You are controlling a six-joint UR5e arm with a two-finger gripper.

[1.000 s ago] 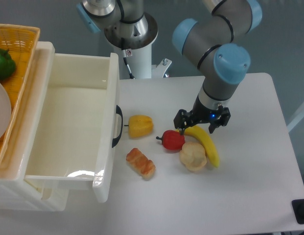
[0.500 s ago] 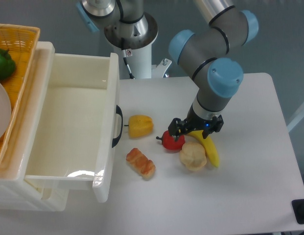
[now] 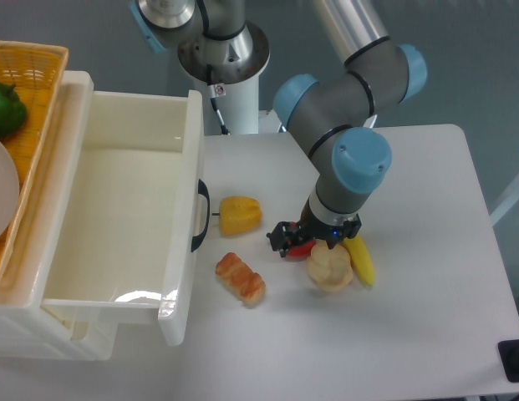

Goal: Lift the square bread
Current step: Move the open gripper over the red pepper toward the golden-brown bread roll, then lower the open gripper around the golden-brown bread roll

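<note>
Nearest the camera, the square bread [image 3: 240,278] is being shown lying flat on the white table [image 3: 426,334], just beside the front corner of the open white drawer [image 3: 117,225]. Its long axis is being seen running diagonally, from upper left toward lower right, with the ridged crust turned upward. Nothing is being seen touching it.

To its right, the pale round bun [image 3: 329,267] is being partly overlapped by the gripper [image 3: 307,241], and the banana [image 3: 359,260] is being seen lying against the bun's right side, its upper end hidden under the arm [image 3: 347,159]. Only a small patch of the red pepper [image 3: 299,247] is being left visible below the dark gripper body. The gripper is being held low over the red pepper and the bun, apart from the bread. Its fingers are being lost in the dark body and the things beneath, so whether they are spread or closed cannot be told.

Farther back, the yellow pepper [image 3: 240,215] is being seen lying near the drawer's black handle [image 3: 200,215], between the drawer and the gripper. At the left edge, a wicker basket [image 3: 33,75] is being cut off by the frame, with a green pepper [image 3: 7,107] and part of a white plate [image 3: 0,188] in it. Behind all this, the arm's base [image 3: 221,50] is being seen standing at the table's far edge.
</note>
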